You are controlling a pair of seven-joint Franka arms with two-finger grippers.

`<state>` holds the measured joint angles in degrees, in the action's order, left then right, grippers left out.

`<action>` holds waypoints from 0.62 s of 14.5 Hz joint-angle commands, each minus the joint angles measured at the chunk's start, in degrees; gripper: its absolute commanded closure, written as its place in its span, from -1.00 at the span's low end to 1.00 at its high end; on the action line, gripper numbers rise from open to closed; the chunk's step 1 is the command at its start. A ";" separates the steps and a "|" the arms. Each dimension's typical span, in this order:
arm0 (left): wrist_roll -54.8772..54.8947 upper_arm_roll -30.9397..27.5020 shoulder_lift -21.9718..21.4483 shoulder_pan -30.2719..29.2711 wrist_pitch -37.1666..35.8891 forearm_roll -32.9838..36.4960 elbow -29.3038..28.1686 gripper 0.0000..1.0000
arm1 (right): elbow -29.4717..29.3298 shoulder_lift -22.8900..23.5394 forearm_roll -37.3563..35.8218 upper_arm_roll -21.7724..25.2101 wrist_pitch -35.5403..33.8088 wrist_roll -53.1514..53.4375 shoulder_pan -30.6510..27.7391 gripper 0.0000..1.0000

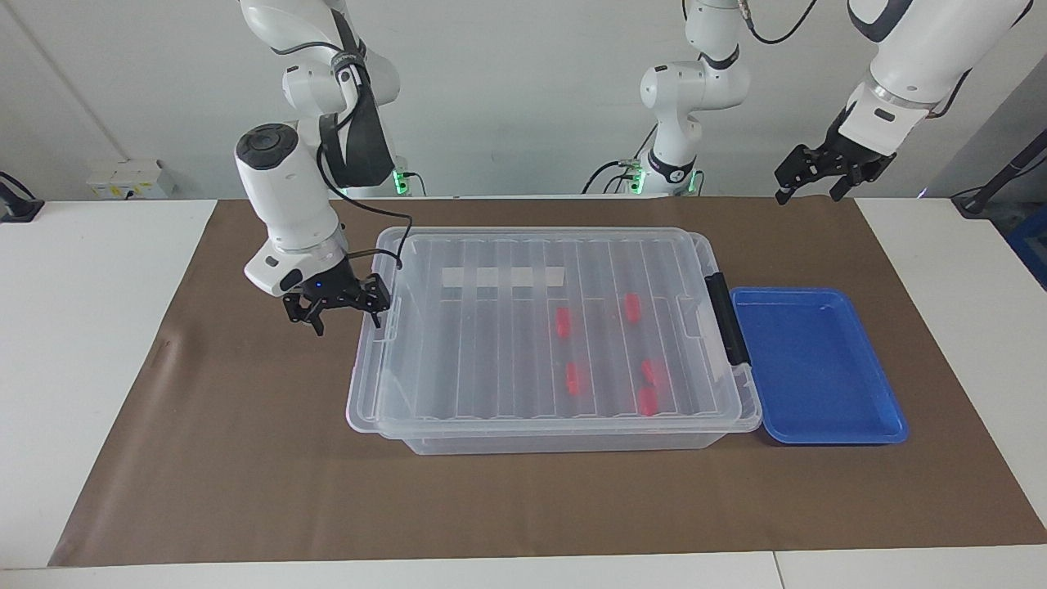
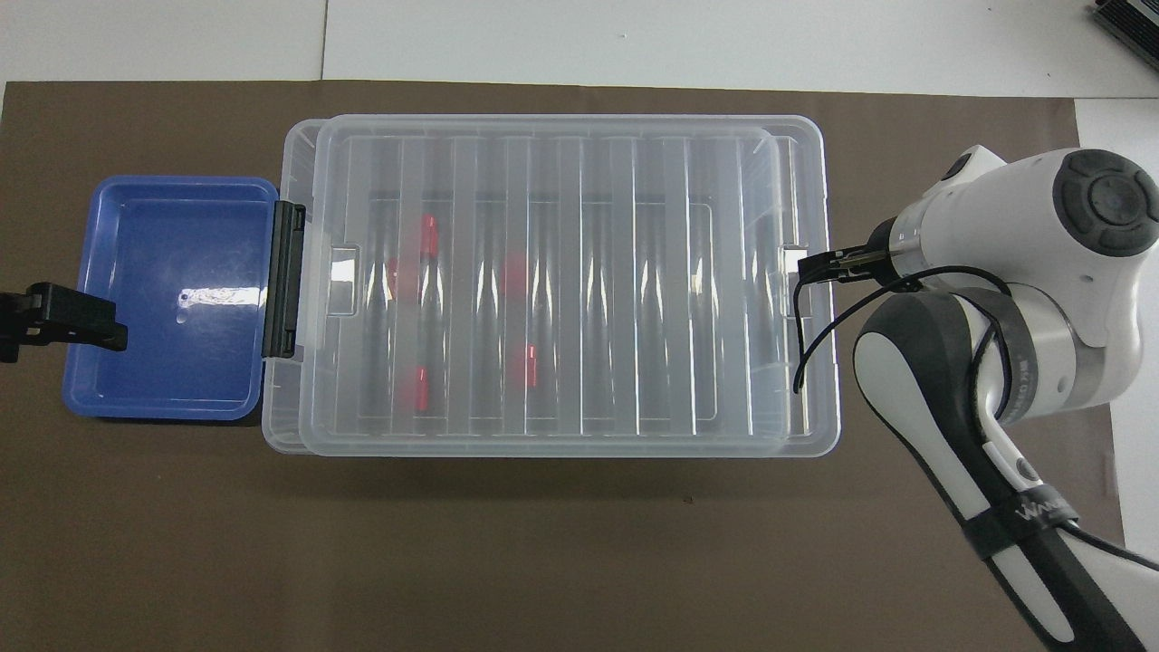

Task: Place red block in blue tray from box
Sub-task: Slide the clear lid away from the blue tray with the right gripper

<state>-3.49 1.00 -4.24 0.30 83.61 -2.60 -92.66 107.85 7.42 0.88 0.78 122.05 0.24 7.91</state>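
The box (image 1: 564, 442) is a clear bin with its ribbed lid (image 1: 491, 352) slid off-centre, overhanging toward the right arm's end. Several red blocks (image 1: 563, 322) lie inside under the lid, blurred through it in the overhead view (image 2: 416, 388). The blue tray (image 1: 818, 360) sits empty beside the box at the left arm's end. My right gripper (image 1: 345, 321) is open at the lid's end, one fingertip (image 1: 376, 317) against the lid's edge tab. My left gripper (image 1: 824, 176) hangs open, raised, with its fingertips over the tray's outer rim in the overhead view (image 2: 63, 317).
A black latch (image 1: 728, 319) sits on the box end next to the tray. A white label strip (image 1: 503, 278) shows through the lid. A brown mat (image 1: 245, 458) covers the table, white tabletop (image 1: 82, 327) at both ends.
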 commanded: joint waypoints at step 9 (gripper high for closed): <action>0.15 0.41 -1.04 -0.21 0.24 -0.65 -0.85 -1.00 | 0.78 -2.40 -0.88 -0.08 -5.33 -7.27 -7.99 -1.00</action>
<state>-3.49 1.26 -4.24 0.31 83.61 -2.60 -92.66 107.82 6.36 0.79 0.89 118.09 -5.77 1.23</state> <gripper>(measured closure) 0.000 0.000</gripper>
